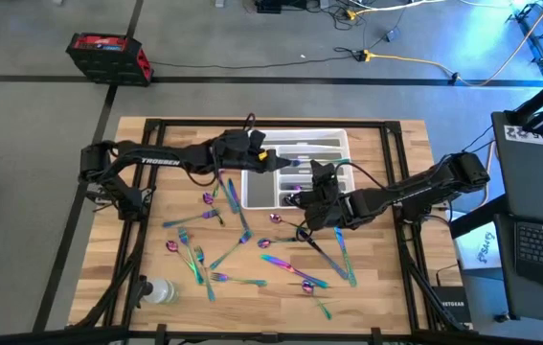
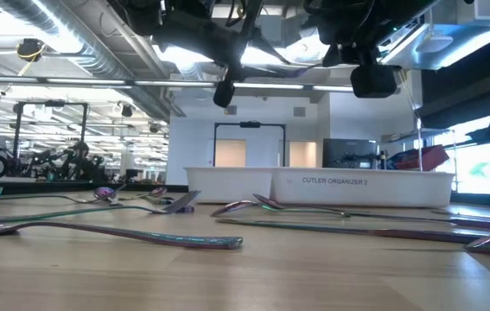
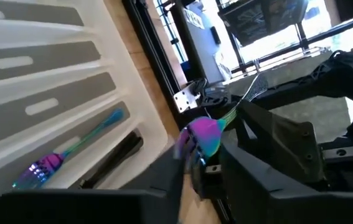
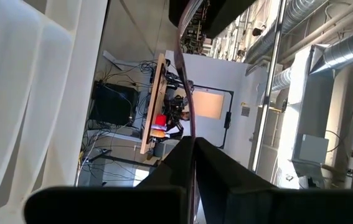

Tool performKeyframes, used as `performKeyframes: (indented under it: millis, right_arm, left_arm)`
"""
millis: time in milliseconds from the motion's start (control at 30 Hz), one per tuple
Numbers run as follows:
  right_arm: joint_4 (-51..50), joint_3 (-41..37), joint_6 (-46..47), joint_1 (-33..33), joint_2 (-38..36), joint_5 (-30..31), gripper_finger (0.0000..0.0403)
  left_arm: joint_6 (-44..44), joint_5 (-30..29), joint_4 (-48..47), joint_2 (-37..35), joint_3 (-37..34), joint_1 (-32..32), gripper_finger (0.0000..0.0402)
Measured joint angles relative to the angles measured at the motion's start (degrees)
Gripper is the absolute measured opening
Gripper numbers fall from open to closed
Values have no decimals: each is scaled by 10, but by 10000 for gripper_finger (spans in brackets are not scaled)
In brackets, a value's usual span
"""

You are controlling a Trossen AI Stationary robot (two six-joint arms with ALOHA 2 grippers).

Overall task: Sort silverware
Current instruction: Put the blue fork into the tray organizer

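The left claw (image 3: 192, 165) is hovering over the white tray (image 1: 263, 192), closing around a purple spoon (image 3: 202, 135). The right claw (image 1: 302, 198), pressed together on the same spoon (image 4: 185, 87), is hanging at the tray's edge. Other silverware (image 1: 252, 251) is lying scattered on the wooden surface (image 1: 386, 287).

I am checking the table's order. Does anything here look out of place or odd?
A clear plastic bottle lies on its side at the table's near left corner, the only thing there that is not cutlery. The silverware lies scattered at all angles outside the white tray.
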Motion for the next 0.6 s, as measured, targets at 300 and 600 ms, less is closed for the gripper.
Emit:
performKeyframes:
  millis: [300, 600]
  right_arm:
    - [2, 1, 10, 0, -1, 2, 0]
    - [-30, 1, 203, 0, -53, -43, 31]
  left_arm:
    - [35, -5, 36, 0, -1, 8, 1]
    - [44, -6, 42, 0, 0, 12, 0]
